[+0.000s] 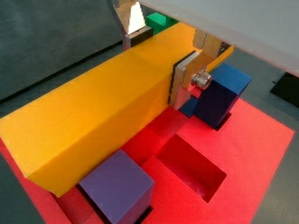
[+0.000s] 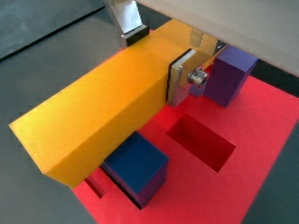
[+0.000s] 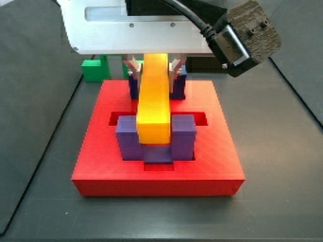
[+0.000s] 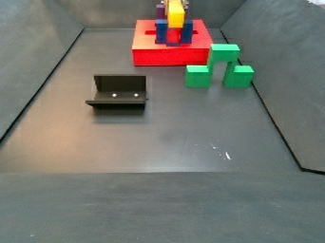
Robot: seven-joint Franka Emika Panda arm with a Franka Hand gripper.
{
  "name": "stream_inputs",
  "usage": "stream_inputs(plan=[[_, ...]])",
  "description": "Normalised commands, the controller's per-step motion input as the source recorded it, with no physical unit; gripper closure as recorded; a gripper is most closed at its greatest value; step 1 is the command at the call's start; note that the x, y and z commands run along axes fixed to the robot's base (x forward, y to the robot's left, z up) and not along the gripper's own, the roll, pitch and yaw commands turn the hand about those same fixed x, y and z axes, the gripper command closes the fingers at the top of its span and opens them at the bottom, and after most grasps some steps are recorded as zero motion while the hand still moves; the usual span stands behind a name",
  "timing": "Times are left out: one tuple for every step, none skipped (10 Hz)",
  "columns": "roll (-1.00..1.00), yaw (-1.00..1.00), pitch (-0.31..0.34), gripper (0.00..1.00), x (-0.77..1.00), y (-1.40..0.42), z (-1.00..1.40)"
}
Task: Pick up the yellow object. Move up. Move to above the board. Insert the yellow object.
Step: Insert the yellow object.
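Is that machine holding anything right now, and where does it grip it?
Yes: the gripper, above the board, clamps the yellow object by its long sides near the middle.

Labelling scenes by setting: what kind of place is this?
Probably a robot test cell, not a home: a dark walled floor, the rig's fixture, toy-like pieces such as the green block, and the gripper holding the yellow object over the board.

Smooth matt yellow object [image 1: 100,101] between gripper's [image 1: 187,83] silver metal plates
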Motion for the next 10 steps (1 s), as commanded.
stream_inputs(plan=[[0.03,0.1,0.027,1.0,0.03,0.0,0.0],[0.06,0.08,0.059,1.0,0.22,-0.05,0.0],[0.08,0.03,0.051,1.0,0.28,-0.08,-0.02],[0.1,0.02,0.011,1.0,0.17,-0.07,-0.18],[0.12,0.02,0.019,1.0,0.14,-0.08,-0.22],[0.1,0.02,0.014,1.0,0.07,-0.06,-0.19],[0.11,0.02,0.014,1.0,0.06,-0.07,-0.17],[0.13,0.02,0.016,1.0,0.03,-0.08,-0.22],[0.14,0.03,0.007,1.0,0.0,-0.07,-0.24],[0.13,0.03,0.003,1.0,0.0,-0.04,-0.23]])
